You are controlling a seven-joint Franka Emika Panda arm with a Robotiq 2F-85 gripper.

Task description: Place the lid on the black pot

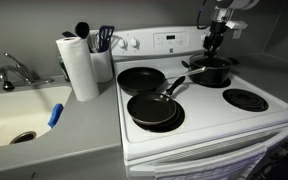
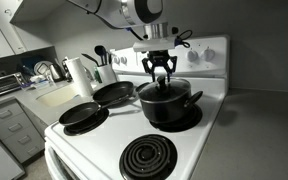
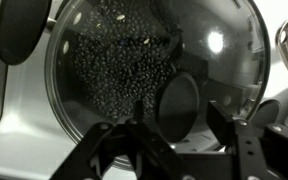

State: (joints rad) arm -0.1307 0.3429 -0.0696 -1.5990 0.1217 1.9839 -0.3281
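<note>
The black pot (image 2: 170,110) stands on the stove's back burner; it also shows in an exterior view (image 1: 212,74). The glass lid (image 3: 114,60) with its metal rim lies flat on the pot's mouth, seen too in an exterior view (image 2: 165,91). My gripper (image 2: 161,72) hangs straight above the lid, as it does in an exterior view (image 1: 215,45). In the wrist view my fingers (image 3: 178,113) stand either side of the dark knob (image 3: 179,100) with a gap showing, so they are open and not pinching it.
Two black frying pans (image 1: 141,78) (image 1: 152,108) sit on the other burners with handles toward the pot. A bare coil burner (image 2: 147,157) is at the front. A paper towel roll (image 1: 79,65), utensil holder (image 1: 103,62) and sink (image 1: 19,115) are on the counter.
</note>
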